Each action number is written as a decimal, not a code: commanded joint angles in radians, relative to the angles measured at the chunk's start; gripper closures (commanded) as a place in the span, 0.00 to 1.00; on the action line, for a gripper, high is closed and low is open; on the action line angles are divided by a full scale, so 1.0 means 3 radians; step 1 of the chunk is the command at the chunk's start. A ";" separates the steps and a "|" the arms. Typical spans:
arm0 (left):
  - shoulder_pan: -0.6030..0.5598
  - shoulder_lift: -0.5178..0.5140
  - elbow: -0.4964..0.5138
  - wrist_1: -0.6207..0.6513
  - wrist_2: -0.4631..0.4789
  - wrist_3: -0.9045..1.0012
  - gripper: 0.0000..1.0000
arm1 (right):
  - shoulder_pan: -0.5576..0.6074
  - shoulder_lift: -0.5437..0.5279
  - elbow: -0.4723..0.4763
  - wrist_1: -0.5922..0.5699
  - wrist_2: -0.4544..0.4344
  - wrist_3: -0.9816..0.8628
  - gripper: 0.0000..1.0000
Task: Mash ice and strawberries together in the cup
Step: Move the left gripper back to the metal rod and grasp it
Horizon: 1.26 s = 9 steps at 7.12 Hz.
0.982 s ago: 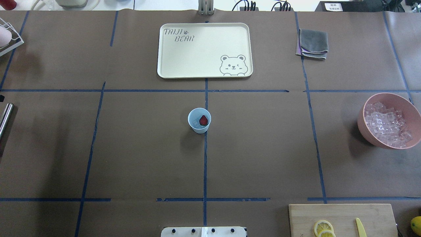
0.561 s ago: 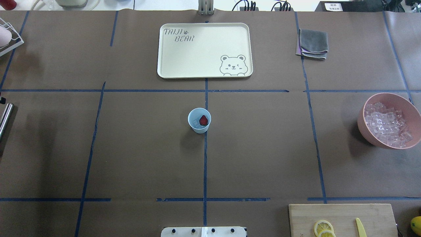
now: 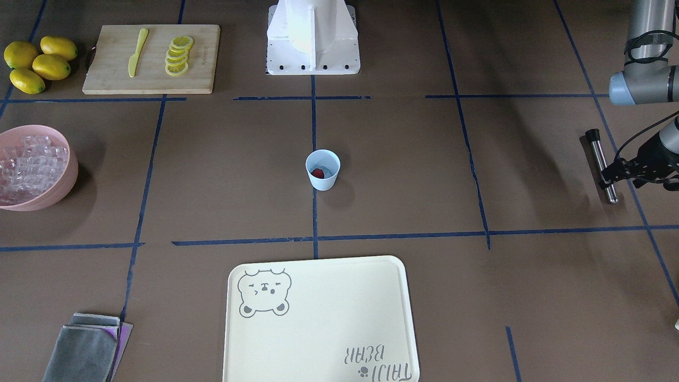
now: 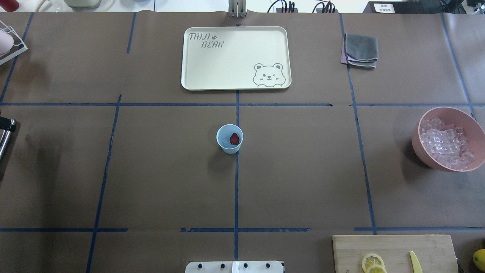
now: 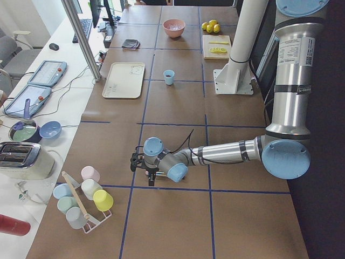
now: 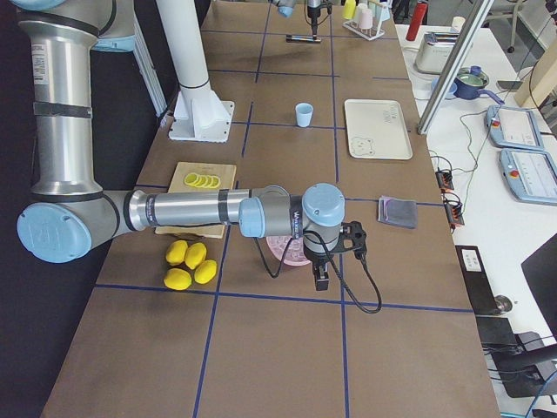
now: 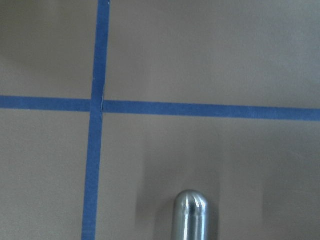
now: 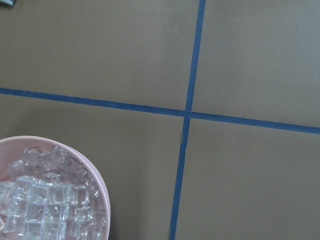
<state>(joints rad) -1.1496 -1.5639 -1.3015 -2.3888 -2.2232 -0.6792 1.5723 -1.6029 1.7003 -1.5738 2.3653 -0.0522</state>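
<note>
Through the front-facing camera, found the small pale blue plastic cup [image 3: 322, 170] upright at the middle of the tabletop, well apart from every edge, presumably for easy reach by either arm. Saw the small glossy red strawberry piece [image 3: 317, 173] and clear ice cubes [image 3: 328, 171] inside it, whole, awaiting mashing. Noted the left jaws low over the slim steel rod [image 3: 594, 144] near the tabletop's edge on the robot's left, probably to take it up as a masher. They were open.

From overhead, made out only a black tip of those jaws across the rod. Placed the large pink bowl [image 4: 420, 149] of spare ice near the opposite edge.

From the left end, saw the left jaws pointed straight down.

From the right end, saw the right jaws parked just beside the bowl, seemingly idle. They were open.

Through the left wrist, caught only the rod's rounded end. Through the right wrist, the bowl's rim and ice.
</note>
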 commanded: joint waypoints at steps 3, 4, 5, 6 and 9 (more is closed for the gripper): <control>0.0104 0.0028 -0.0008 -0.0045 0.0017 0.0019 0.00 | 0.0000 0.0005 -0.0002 0.0000 -0.0015 0.0000 0.00; 0.0109 0.0033 -0.0008 -0.0045 0.0012 0.0024 0.02 | 0.0000 0.0005 -0.0002 0.0000 -0.0015 0.0000 0.00; 0.0104 0.0033 -0.0008 -0.0050 0.0012 0.0024 0.14 | 0.0000 0.0005 -0.0002 0.0000 -0.0020 0.0000 0.00; 0.0109 0.0038 -0.0008 -0.0090 0.0017 0.0024 0.37 | 0.0000 0.0005 -0.0007 0.0000 -0.0020 0.0000 0.00; 0.0120 0.0084 -0.0003 -0.0167 0.0078 0.0030 0.86 | 0.0000 0.0020 -0.0002 0.0000 -0.0020 0.0000 0.00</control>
<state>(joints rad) -1.1154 -1.5487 -1.3027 -2.4280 -2.2106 -0.6706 1.5724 -1.5978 1.6995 -1.5739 2.3593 -0.0522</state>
